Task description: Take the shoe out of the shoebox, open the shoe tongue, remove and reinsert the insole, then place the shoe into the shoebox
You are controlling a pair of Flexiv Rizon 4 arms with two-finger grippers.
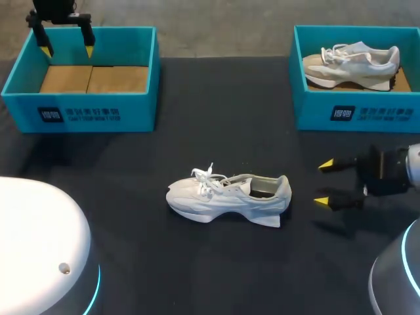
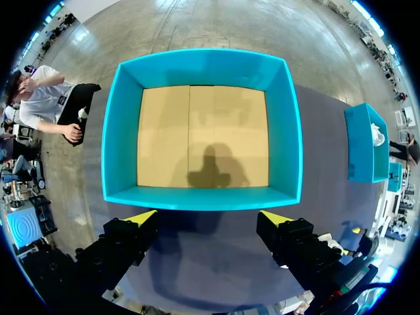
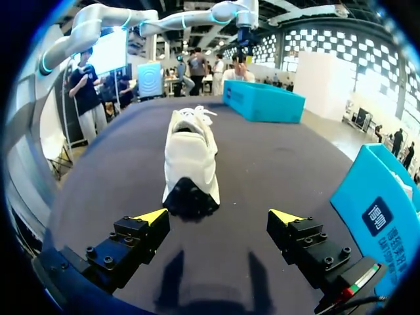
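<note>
A white shoe (image 1: 226, 197) stands upright in the middle of the black table, toe to the left, heel toward my right gripper; the right wrist view has the shoe (image 3: 190, 161) heel-first just ahead of the fingers. My right gripper (image 1: 325, 183) hovers open a short way right of the heel, nothing between its fingers (image 3: 216, 216). The left teal shoebox (image 1: 85, 75) at the back left holds only cardboard. Above its far rim hangs my left gripper (image 1: 67, 47), open and empty, looking straight down into the box (image 2: 203, 134), with the left gripper (image 2: 207, 215) over the near wall.
A second teal shoebox (image 1: 357, 79) at the back right holds another pale shoe (image 1: 351, 62). Bare black tabletop (image 1: 216, 111) lies between the two boxes and around the loose shoe.
</note>
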